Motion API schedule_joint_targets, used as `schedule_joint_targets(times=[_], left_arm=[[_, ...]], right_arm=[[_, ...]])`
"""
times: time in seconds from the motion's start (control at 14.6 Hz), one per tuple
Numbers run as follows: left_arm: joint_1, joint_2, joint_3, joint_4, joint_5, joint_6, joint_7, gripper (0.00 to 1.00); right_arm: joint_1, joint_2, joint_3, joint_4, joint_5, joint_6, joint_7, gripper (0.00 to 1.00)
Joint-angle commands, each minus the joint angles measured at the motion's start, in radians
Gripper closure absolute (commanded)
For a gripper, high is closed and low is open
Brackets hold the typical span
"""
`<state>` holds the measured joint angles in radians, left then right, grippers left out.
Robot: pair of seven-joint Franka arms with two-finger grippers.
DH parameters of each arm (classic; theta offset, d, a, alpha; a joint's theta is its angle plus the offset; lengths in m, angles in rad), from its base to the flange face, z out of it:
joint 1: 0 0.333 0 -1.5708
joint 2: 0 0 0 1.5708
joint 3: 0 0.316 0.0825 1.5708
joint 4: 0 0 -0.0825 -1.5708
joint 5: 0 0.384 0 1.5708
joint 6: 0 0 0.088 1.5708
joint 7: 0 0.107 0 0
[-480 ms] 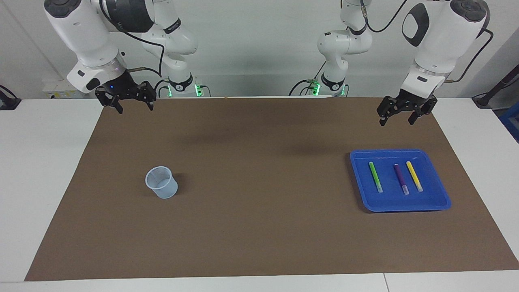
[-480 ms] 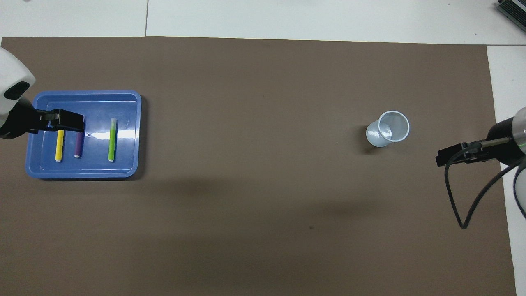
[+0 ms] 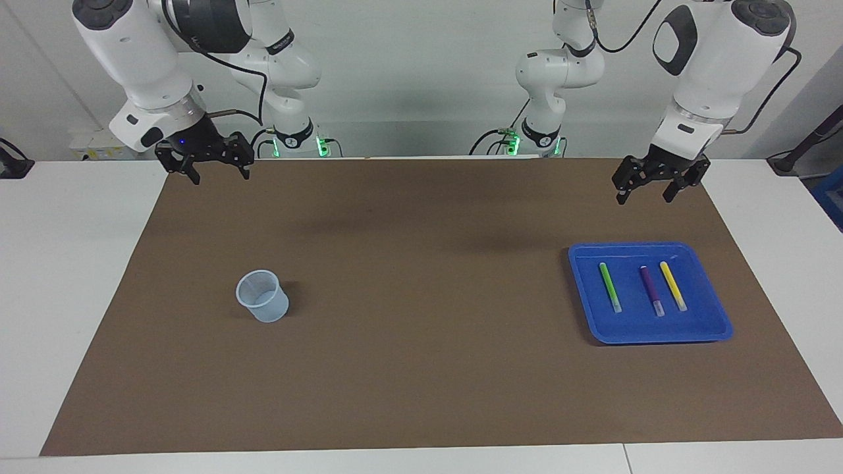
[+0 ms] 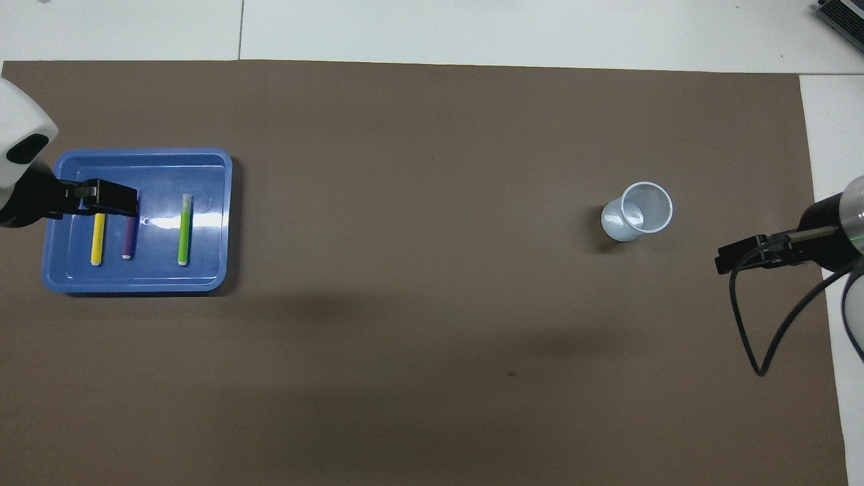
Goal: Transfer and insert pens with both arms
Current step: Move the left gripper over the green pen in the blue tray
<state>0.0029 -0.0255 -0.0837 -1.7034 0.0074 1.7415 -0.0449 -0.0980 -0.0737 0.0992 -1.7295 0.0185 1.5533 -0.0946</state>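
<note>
- Left end effector [image 3: 644, 191], black, fingers spread and empty, hangs over the brown mat [image 3: 421, 368] at the robots' edge.
- Right end effector [image 3: 220, 175] likewise spread, empty.
- Past the left one: glossy blue plastic tray [image 3: 714, 329] holding slim green pen [image 3: 610, 287], purple pen [image 3: 652, 289], yellow pen [image 3: 673, 286], apart, side by side.
- Past the right one: translucent ribbed cup [image 3: 263, 296], upright on the bench.
- Overhead, the left end effector hides the purple and yellow pens' upper tips.
</note>
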Motion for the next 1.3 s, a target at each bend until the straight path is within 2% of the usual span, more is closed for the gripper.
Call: schedule_joint_targets(times=[0.0, 0.48, 1.03, 1.24], left_arm=[[-0.017, -0.013, 0.012, -0.007, 0.006, 0.004, -0.007, 0.0], [-0.017, -0.01, 0.012, -0.018, 0.006, 0.105, -0.006, 0.0], [-0.004, -0.01, 0.013, -0.034, 0.006, 0.135, -0.04, 0.0], [-0.011, 0.036, 0.012, -0.039, 0.008, 0.139, -0.032, 0.0]], right_arm=[[-0.008, -0.028, 0.004, -0.036, 0.003, 0.027, -0.028, 0.0], [-0.012, -0.031, 0.004, -0.05, 0.003, 0.03, -0.025, 0.0], [-0.014, -0.032, 0.004, -0.048, 0.003, 0.022, -0.02, 0.0], [-0.017, -0.031, 0.002, -0.048, 0.003, 0.025, -0.02, 0.0]])
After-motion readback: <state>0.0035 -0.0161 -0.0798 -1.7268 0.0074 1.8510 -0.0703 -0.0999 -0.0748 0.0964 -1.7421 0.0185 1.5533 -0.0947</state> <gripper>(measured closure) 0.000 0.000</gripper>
